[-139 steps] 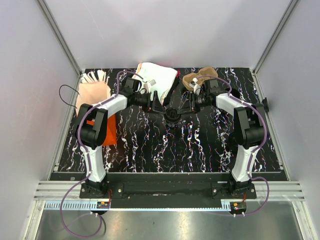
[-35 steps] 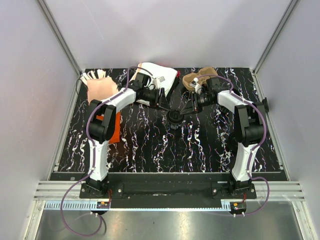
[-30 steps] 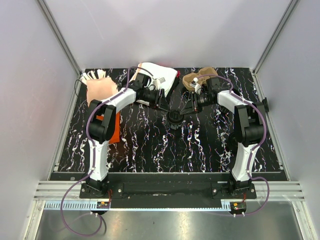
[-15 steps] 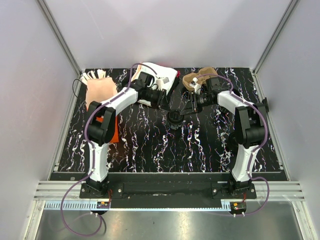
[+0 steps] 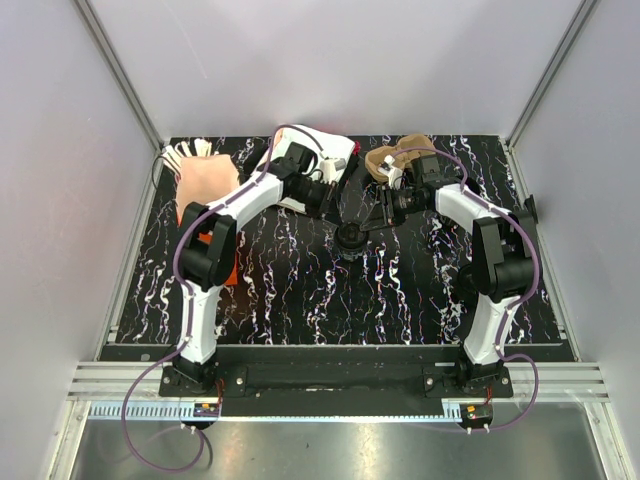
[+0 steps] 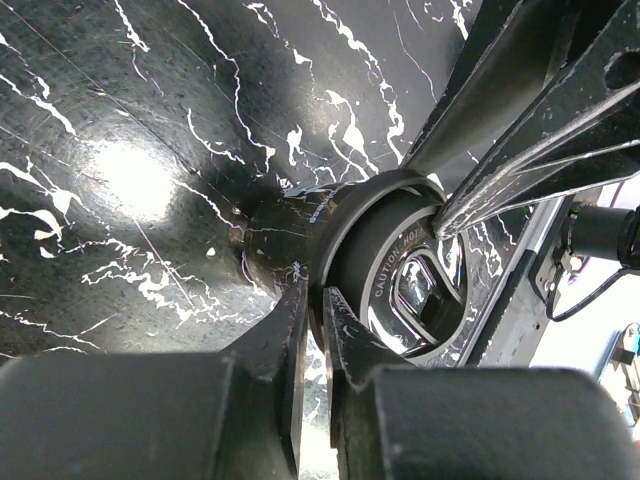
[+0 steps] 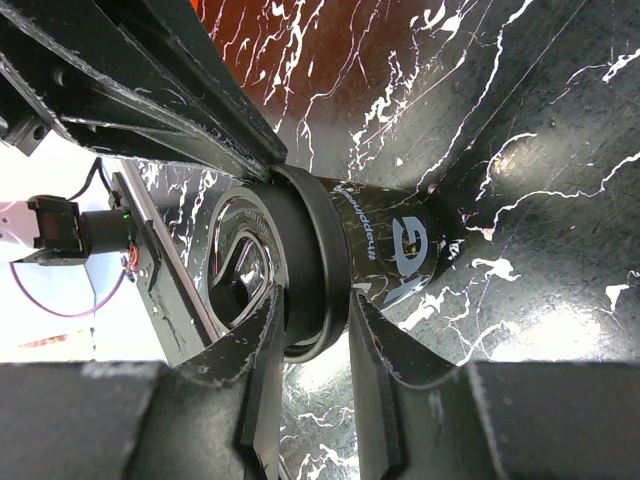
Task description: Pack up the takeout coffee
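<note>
Takeout coffee (image 5: 348,238) is sitting unpacked on the desk (image 5: 300,290) (cardboard tray (image 5: 388,160) well apart); left pincer (image 6: 319,302) and right pincer (image 7: 315,312) are pinching its rim.

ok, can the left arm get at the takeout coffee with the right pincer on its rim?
Looks like yes. The left pincer sits at the lid rim of the takeout coffee, fingers straddling the edge. It is on the side opposite the right pincer, which leaves that side free.
</note>
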Available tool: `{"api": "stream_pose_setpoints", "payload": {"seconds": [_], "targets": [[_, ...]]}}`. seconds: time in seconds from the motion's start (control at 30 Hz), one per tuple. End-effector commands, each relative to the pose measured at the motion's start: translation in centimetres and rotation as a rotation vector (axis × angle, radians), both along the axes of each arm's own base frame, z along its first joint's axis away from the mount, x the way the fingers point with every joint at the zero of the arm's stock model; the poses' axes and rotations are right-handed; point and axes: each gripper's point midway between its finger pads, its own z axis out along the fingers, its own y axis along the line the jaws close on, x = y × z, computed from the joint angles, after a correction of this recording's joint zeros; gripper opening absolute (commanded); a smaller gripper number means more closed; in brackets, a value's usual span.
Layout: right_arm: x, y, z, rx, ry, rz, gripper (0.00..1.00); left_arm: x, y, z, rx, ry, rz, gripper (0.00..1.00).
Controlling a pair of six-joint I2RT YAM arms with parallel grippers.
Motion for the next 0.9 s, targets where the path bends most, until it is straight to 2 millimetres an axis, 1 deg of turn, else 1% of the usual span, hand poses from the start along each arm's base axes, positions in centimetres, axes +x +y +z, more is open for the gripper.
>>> {"api": "stream_pose_setpoints", "payload": {"seconds": [0.0,0.1,0.13,0.2,0.23,0.27,0.3,0.37,0.43,0.57,0.6,0.63,0.67,0.7,0.77,0.87], "targets": [[-0.5,-0.8,-4.4,-0.182,-0.052,0.019,0.13,-5.4,3.3,-10.6,0.347,0.198,-0.044,0.12],[-0.5,-0.7,-4.4,-0.181,-0.052,0.021,0.14,-5.1,3.0,-10.0,0.328,0.182,-0.043,0.20],[-0.6,-0.7,-4.4,-0.181,-0.051,0.021,0.13,-4.5,2.8,-9.2,0.312,0.163,-0.037,0.34],[-0.5,-0.7,-4.3,-0.177,-0.053,0.019,0.13,-3.7,2.6,-8.0,0.276,0.150,-0.024,0.45],[-0.5,-0.7,-4.2,-0.177,-0.054,0.019,0.13,-3.0,2.2,-6.7,0.248,0.125,-0.019,0.51],[-0.5,-0.6,-4.2,-0.175,-0.054,0.018,0.13,-2.6,1.9,-5.8,0.223,0.114,-0.017,0.55],[-0.5,-0.5,-4.0,-0.172,-0.058,0.018,0.13,-1.6,1.7,-4.6,0.197,0.091,-0.006,0.58],[-0.6,-0.6,-4.0,-0.171,-0.054,0.017,0.13,-0.9,1.5,-2.6,0.153,0.068,0.003,0.63],[-0.6,-0.6,-4.0,-0.171,-0.054,0.014,0.13,0.2,1.4,-0.5,0.114,0.036,0.025,0.65],[-0.5,-0.6,-3.9,-0.169,-0.057,0.009,0.13,1.5,1.3,2.3,0.025,-0.007,0.051,0.67],[-0.5,-0.6,-3.8,-0.169,-0.057,0.008,0.13,1.6,1.5,2.4,0.011,-0.003,0.059,0.68],[-0.5,-0.6,-3.9,-0.169,-0.057,0.008,0.13,1.7,1.5,3.2,-0.011,-0.005,0.069,0.68],[-0.5,-0.6,-3.8,-0.169,-0.057,0.006,0.13,2.2,1.4,3.9,-0.044,-0.025,0.075,0.68],[-0.5,-0.6,-3.8,-0.168,-0.059,0.005,0.13,2.1,1.5,4.2,-0.056,-0.028,0.083,0.68],[-0.6,-0.6,-3.8,-0.168,-0.059,0.006,0.13,3.0,1.5,4.9,-0.088,-0.046,0.110,0.69],[-0.6,-0.6,-3.8,-0.168,-0.058,0.003,0.13,3.6,1.4,5.7,-0.125,-0.043,0.132,0.69]]}}
